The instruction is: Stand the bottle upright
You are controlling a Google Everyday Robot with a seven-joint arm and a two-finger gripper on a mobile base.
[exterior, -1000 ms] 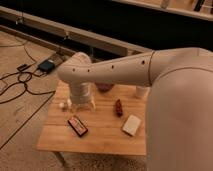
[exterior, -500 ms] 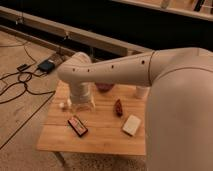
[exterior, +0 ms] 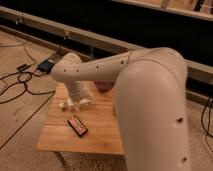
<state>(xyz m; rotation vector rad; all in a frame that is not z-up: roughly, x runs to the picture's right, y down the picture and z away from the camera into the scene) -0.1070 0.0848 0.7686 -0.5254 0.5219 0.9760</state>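
One gripper (exterior: 75,101), well above the table's (exterior: 100,136) far left — jaws, cannot tell — may roll the unseen bottle off that edge.

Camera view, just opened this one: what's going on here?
The robot's thick white arm reaches over the small light wooden table, with its claw well above the tabletop on the picture's left side. A small pale object lies below it, possibly the clear plastic bottle, but too hidden to confirm. A flat reddish packet with dark edging lies nearer the front, untouched. Nothing bottle-like stands upright yet.
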